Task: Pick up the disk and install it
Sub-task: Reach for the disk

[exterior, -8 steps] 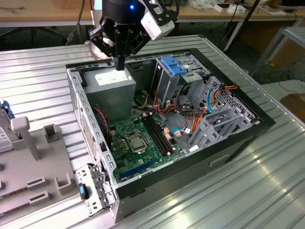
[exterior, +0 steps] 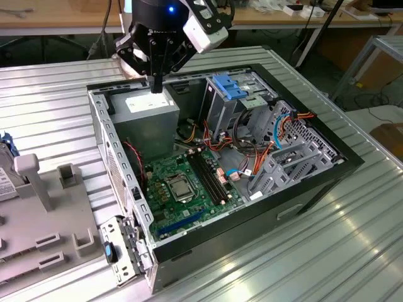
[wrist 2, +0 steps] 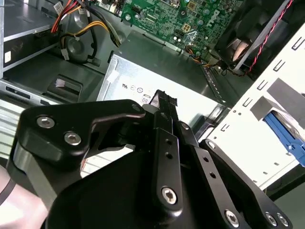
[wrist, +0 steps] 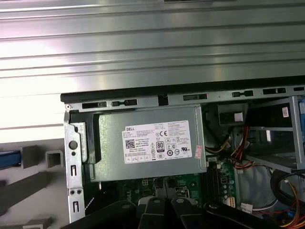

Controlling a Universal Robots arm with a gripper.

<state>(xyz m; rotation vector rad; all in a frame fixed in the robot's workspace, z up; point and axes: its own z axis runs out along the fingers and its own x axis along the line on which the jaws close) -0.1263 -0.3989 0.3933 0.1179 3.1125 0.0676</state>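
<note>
While gripper (exterior: 155,85) hangs over PSU (exterior: 151,110), disk (wrist: 10,159) shows blue rail, well apart.

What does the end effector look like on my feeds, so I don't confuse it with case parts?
The end effector is matte black: angular linkage bars narrowing to a slim tip, fastened with silver socket-head screws in the second wrist view. In the exterior view a blue light glows on its black body, and a white housing with black trim is mounted beside it.
</note>
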